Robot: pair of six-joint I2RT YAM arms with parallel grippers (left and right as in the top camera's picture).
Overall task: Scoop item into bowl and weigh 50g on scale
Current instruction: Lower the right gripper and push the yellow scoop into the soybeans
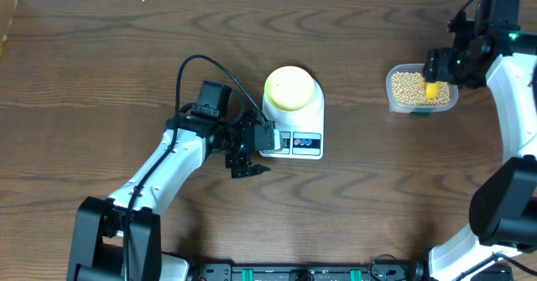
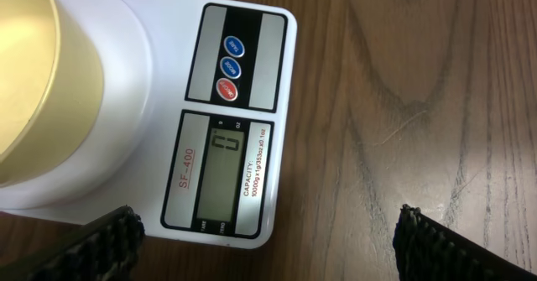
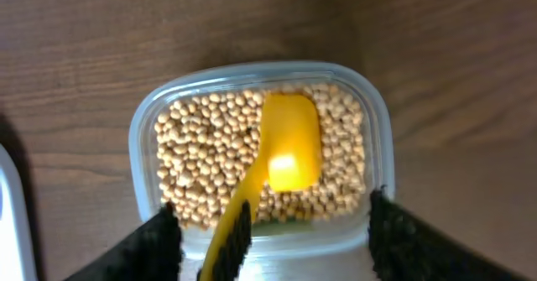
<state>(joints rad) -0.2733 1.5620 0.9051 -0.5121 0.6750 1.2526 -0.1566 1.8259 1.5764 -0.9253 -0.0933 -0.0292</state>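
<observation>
Because the scoop must be picked up before anything gets weighed, the relation that counts is beans to right gripper. The small round tan-yellow beans (image 3: 201, 155) fill a clear rounded-rectangular plastic tub (image 3: 252, 70) directly below and just ahead of the right gripper (image 3: 273, 247). On top of them lies a yellow long-handled measuring scoop (image 3: 289, 147). Its cup is approx. mid-tub and its long axis runs back toward the gripper, slightly skewed, so the handle (image 3: 228, 231) passes between the jaws. There it sits off-centre, close to the finger on the wrist view's left and well apart from the other.

Those jaws stand apart w/ nothing clamped; contact w/ the handle can't be told. My read: closing here would need to take up that offset or it'll twist the scoop.

The small round pale yellow-green bowl (image 1: 290, 88) sits on the white flat rectangular digital scale (image 2: 151, 80), well apart from the right gripper, to the left of the tub. The display (image 2: 222, 168) looks to read zero.

The left gripper (image 1: 247, 159) hangs spread wide and empty at the scale's front edge, so the right arm is far nearer the beans.
</observation>
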